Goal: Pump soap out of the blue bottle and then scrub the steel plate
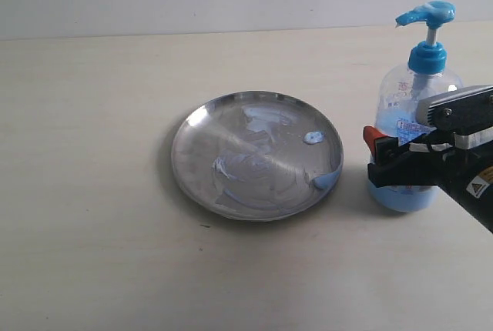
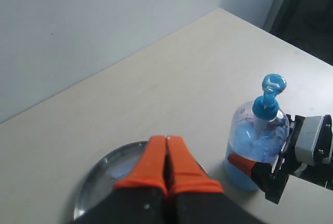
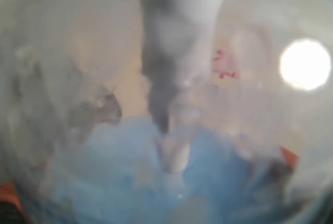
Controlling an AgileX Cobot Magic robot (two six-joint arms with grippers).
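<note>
So the right gripper (image 1: 397, 158) has its jaws spread wide around the lower body of the bottle (image 1: 414, 91), and it looks like an actual grip, not just hovering. One orange fingertip (image 1: 373, 140) sits on the bottle's side nearest the plate; the other is hidden behind the bottle. From the right wrist view the bottle fills pretty much the whole frame between the jaws, blurry, with the blue liquid low down and the dip tube running up the middle. A bit of orange shows at each edge. The bottle stands upright on the table (image 1: 92, 192), with the pump head (image 1: 427, 15) well above the jaws and smeared blue on top. The left gripper (image 2: 166, 166) has its orange jaws pressed together with nothing between them. It hangs high in the air, short of the plate (image 1: 202, 140), with the bottle off to one side, well apart from its tips. The plate lies flat on the table just beside the right gripper's visible fingertip, not touching it. There's soap (image 1: 313, 137) on it: a small blob on the side nearest those jaws, plus whitish-blue smears across the middle.
</note>
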